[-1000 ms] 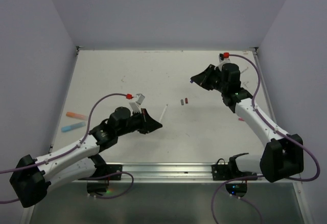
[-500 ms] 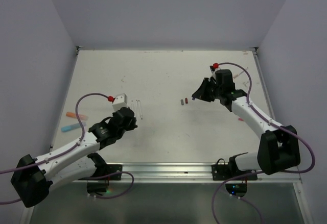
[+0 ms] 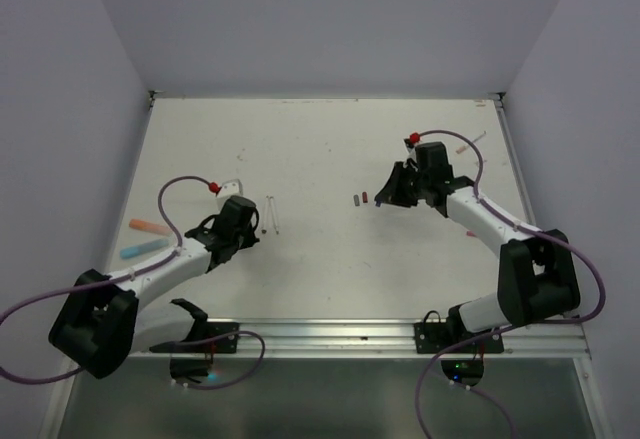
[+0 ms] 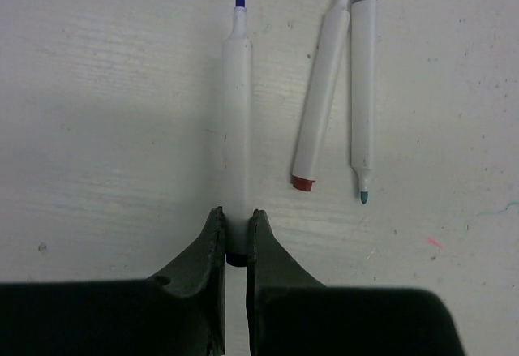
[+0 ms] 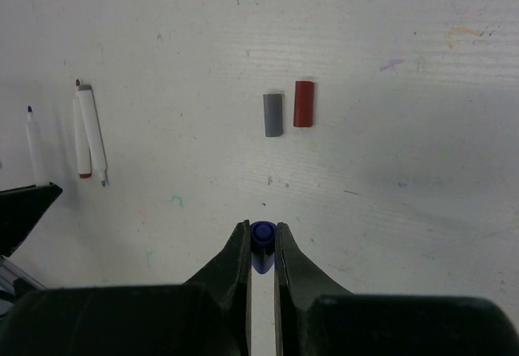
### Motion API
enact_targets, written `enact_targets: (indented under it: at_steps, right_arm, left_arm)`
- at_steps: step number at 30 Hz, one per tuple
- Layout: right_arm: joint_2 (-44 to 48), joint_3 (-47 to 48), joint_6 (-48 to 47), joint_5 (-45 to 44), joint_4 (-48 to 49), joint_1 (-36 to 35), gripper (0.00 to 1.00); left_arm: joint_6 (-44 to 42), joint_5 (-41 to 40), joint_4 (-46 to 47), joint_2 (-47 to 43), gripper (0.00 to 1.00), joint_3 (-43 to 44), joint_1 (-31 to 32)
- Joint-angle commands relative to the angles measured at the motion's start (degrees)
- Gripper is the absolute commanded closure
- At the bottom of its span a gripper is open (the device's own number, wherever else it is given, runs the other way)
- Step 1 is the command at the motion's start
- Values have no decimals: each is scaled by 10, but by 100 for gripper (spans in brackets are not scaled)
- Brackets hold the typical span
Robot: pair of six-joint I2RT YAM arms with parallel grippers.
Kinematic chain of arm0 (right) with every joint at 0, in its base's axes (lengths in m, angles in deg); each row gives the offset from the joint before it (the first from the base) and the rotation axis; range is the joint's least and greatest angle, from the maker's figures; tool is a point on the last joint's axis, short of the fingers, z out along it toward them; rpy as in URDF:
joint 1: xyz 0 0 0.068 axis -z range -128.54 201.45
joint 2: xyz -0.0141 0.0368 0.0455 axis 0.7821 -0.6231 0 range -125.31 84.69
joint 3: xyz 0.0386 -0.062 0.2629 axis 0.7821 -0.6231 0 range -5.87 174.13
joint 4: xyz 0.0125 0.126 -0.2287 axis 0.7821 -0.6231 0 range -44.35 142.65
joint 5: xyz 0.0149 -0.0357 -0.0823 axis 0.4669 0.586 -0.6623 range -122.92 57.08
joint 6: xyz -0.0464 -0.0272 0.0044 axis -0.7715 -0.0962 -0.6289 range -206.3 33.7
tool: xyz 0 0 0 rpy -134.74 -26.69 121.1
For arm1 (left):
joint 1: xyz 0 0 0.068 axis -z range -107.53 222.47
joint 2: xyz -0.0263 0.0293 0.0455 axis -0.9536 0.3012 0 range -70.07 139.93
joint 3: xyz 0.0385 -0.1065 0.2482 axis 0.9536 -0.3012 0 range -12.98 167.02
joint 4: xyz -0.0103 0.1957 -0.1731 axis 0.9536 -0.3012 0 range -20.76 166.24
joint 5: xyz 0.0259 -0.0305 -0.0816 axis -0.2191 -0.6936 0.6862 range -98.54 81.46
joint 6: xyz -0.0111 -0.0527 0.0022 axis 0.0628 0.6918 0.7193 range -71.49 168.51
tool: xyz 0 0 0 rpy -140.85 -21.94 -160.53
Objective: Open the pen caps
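Observation:
My left gripper [image 4: 235,214] is shut on the near end of a white pen barrel [image 4: 236,113], which is held just above the table with its bare blue tip pointing away. My right gripper [image 5: 261,228] is shut on a small blue-purple pen cap [image 5: 261,236], held low over the table. A grey cap [image 5: 272,114] and a dark red cap [image 5: 303,103] lie side by side just ahead of it. From above, the left gripper [image 3: 252,231] is at left centre and the right gripper [image 3: 383,199] is next to the two loose caps [image 3: 361,198].
Two more uncapped white pens [image 4: 340,88] lie just right of the held barrel, also seen from above as a pair of pens [image 3: 274,214]. An orange marker [image 3: 150,226] and a pale blue marker [image 3: 143,249] lie near the left edge. Another pen [image 3: 470,142] lies at the back right.
The left arm swung left and back and brought the pen barrel down beside the two other pens. The right arm moved down and toward the grey and red caps with the cap in it.

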Motion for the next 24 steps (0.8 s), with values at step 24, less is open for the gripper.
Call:
enact_targets:
  at_steps: [24]
  right_arm:
    - [-66,10,-21,16,32,23,100]
  left_arm:
    - [-75,117,119,138,89,37,-55]
